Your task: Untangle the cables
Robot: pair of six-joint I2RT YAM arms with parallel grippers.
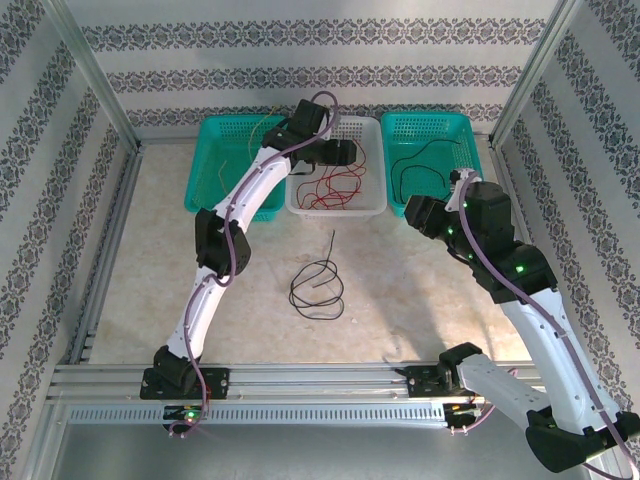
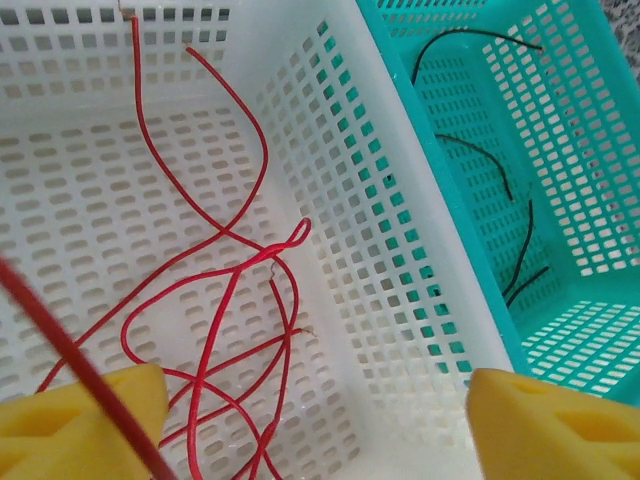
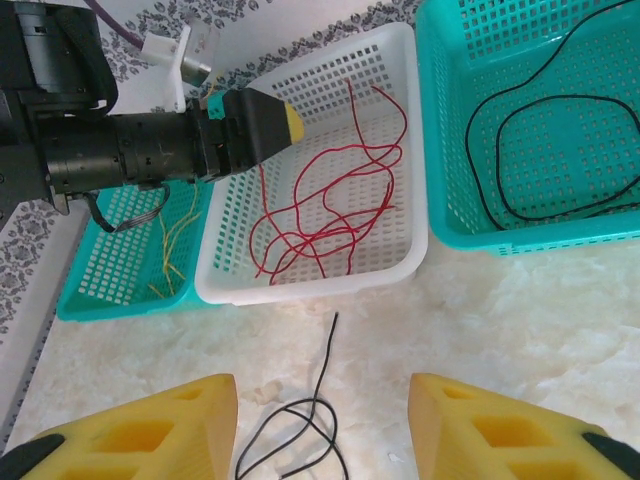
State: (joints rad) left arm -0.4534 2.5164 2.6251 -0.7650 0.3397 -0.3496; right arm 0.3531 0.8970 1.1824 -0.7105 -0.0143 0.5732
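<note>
Red cable lies across the spread left gripper; withdrawing could drag it out of the white basket. Right gripper gapes, empty.

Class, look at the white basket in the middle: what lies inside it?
Inside the white basket lie red cables, curled in overlapping loops. The left pincer hangs over its far end, covering part of the floor from overhead.
</note>
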